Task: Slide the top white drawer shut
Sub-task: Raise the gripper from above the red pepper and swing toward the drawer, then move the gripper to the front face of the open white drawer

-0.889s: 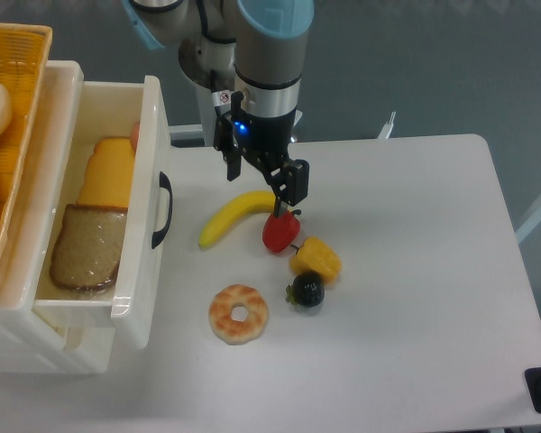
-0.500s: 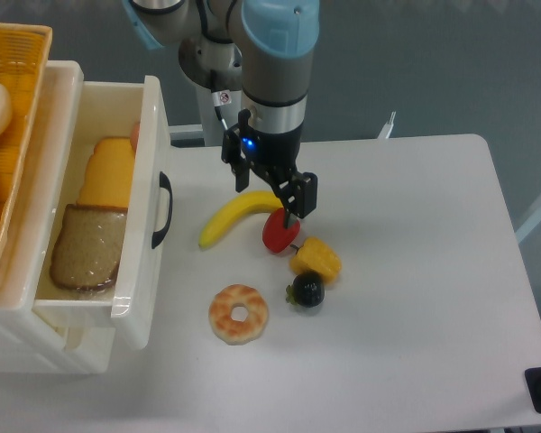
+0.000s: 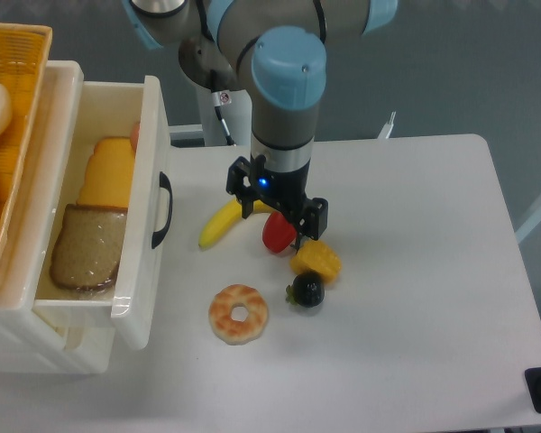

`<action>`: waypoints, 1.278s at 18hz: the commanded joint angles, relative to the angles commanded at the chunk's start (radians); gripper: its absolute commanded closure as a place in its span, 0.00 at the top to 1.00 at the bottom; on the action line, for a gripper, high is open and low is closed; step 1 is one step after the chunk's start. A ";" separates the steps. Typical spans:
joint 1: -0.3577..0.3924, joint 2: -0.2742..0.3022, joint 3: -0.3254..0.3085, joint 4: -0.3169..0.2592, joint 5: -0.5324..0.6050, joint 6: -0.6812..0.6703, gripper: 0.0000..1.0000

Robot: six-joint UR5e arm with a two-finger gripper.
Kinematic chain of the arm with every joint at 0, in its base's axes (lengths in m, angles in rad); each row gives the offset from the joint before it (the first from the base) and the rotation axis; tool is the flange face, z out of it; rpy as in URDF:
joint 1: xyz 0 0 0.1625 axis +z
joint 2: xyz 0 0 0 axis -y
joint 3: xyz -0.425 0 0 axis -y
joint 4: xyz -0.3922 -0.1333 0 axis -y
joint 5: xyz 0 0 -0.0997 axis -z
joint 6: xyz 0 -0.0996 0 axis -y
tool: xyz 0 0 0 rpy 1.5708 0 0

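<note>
Drawer first: the top white drawer (image 3: 117,212) stands pulled far out from its cabinet at the left edge of the table (image 3: 415,298), its front panel with the black arched handle (image 3: 162,209) facing our arm. Inside we see a slice of brown bread (image 3: 86,248) and a yellow cheese-like slab (image 3: 108,173) lying flat, low enough that we judge they will not catch when the box slides in. Our gripper (image 3: 279,219) hangs well to the right of that handle, high above the toy food: a banana (image 3: 218,225), a red piece (image 3: 279,233), a yellow pepper (image 3: 316,260), a dark round fruit (image 3: 307,290) and a doughnut (image 3: 238,313). We see that the jaws stand wide apart and have hold of nothing. Because the front panel is broad and flat, we judge that a sideways push on it would serve, so no grasp of the handle is needed. An orange wicker basket (image 3: 18,54) sits on top of the cabinet, out of the way.
</note>
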 joint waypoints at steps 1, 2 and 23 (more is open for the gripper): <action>-0.002 -0.012 -0.002 0.003 0.031 -0.014 1.00; -0.002 -0.023 -0.005 0.003 0.057 -0.037 1.00; -0.052 -0.158 -0.025 -0.006 -0.170 -0.358 1.00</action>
